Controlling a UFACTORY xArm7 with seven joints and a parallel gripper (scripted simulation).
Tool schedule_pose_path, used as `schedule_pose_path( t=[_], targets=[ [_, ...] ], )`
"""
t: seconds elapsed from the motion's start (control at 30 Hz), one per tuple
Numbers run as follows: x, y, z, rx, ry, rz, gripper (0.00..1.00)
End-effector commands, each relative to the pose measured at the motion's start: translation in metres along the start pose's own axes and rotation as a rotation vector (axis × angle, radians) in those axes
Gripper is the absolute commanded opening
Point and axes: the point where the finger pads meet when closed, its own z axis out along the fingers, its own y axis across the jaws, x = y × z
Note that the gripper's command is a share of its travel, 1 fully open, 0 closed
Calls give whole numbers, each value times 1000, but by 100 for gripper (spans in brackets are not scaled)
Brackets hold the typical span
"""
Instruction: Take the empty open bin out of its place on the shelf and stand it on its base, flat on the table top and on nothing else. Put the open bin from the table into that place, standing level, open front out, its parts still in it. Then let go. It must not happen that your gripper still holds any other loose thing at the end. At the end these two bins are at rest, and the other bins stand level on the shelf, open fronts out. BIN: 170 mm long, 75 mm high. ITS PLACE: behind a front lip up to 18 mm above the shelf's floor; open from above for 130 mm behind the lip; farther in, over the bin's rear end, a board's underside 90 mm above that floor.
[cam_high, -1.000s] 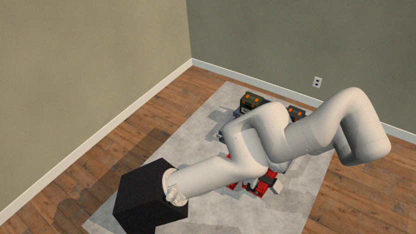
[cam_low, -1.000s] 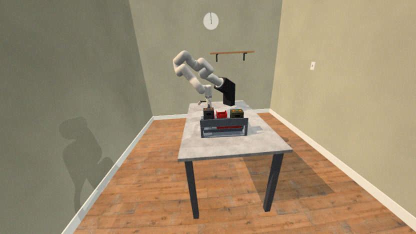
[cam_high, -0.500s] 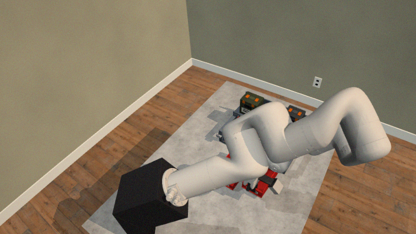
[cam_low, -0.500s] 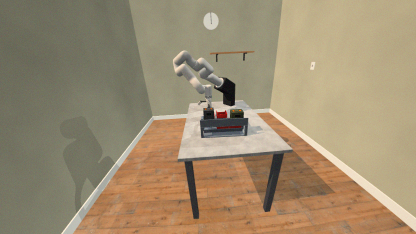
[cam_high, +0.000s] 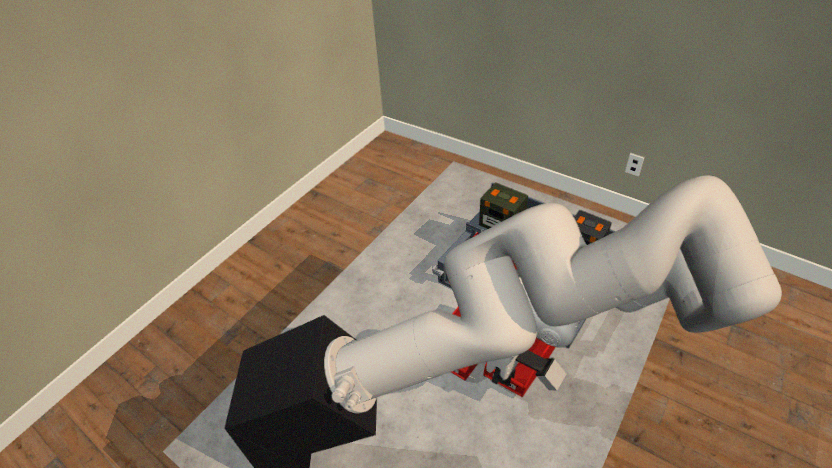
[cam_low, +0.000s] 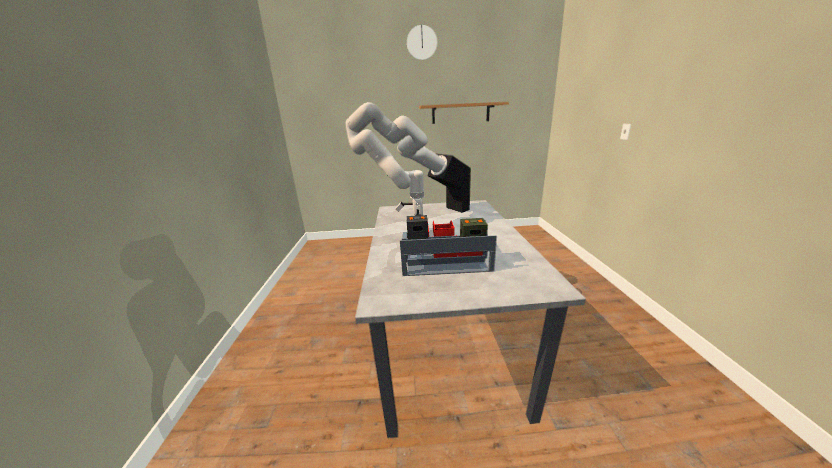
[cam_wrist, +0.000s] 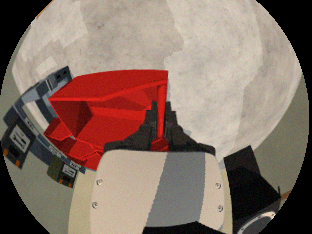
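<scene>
My gripper (cam_wrist: 160, 109) (cam_high: 505, 372) (cam_low: 416, 210) is shut on the side wall of a red open bin (cam_wrist: 94, 111) (cam_high: 532, 350). I see no parts inside it in the wrist view. The bin hangs over the grey table top (cam_wrist: 220, 48) (cam_high: 395, 273) (cam_low: 465, 291), clear of the grey shelf (cam_wrist: 27, 117) (cam_low: 448, 244), which lies to its left in the wrist view. In the top view the arm hides most of the bin and the shelf's middle. In the exterior view a red bin (cam_low: 443, 228) shows behind the shelf's top; I cannot tell which one it is.
A green bin (cam_high: 503, 200) (cam_low: 473, 227) and a dark bin (cam_high: 592, 224) (cam_low: 417, 227) stand on the shelf. The arm's black base block (cam_high: 290, 390) (cam_low: 456, 186) stands at the table's end. More red (cam_high: 465, 369) shows under the arm.
</scene>
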Motion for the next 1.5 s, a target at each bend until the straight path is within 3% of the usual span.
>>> schedule_pose_path(
  t=[0.0,0.33,1.07,1.1,1.47],
  targets=[
    [0,0,3,1,-1,0,0],
    [0,0,14,1,-1,0,0],
    [0,0,17,1,-1,0,0],
    [0,0,17,1,-1,0,95],
    [0,0,17,1,-1,0,95]
  ],
)
